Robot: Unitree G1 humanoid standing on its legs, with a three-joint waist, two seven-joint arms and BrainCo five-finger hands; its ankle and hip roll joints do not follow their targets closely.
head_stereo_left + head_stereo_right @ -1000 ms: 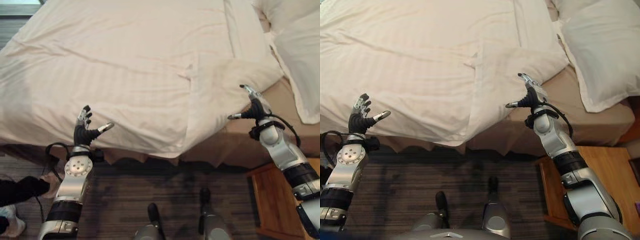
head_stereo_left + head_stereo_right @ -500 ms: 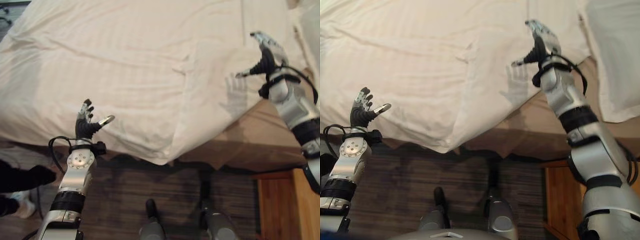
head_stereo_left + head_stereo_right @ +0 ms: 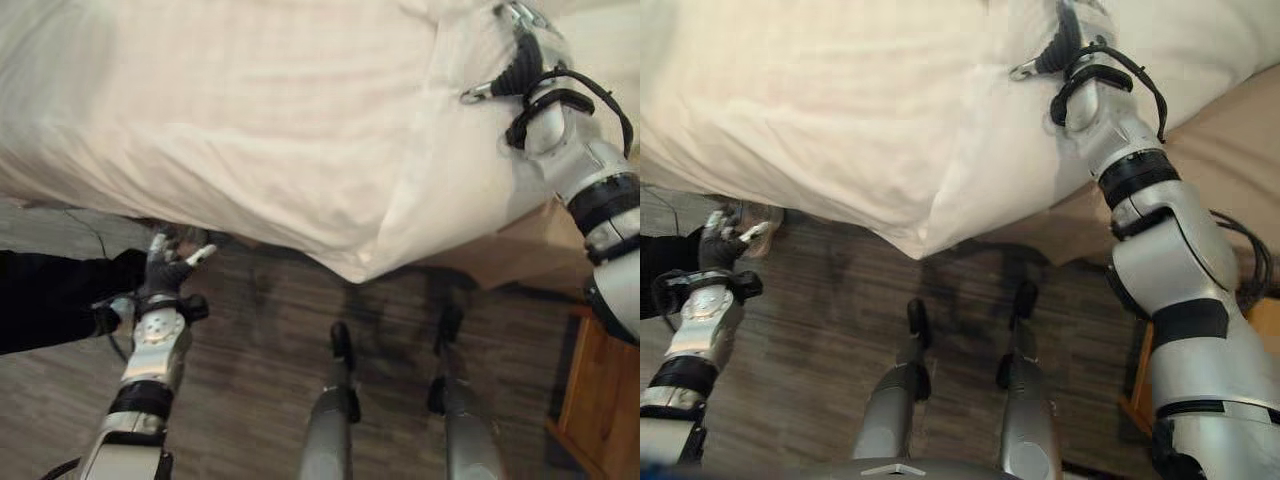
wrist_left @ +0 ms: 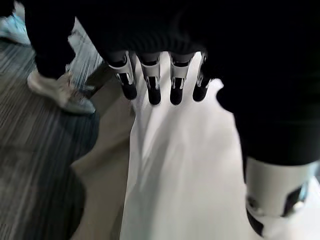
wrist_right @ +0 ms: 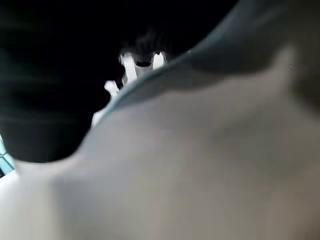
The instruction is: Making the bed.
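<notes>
Soft, even indoor light falls from above on the pale cream striped duvet (image 3: 250,120), which glows brightest toward the far side. A dim shadow lies on the dark wood-grain floor (image 3: 260,380) beneath its hanging edge. Motion blur smears the left hand (image 3: 170,262). The right wrist view is partly dark and mostly unfocused.
</notes>
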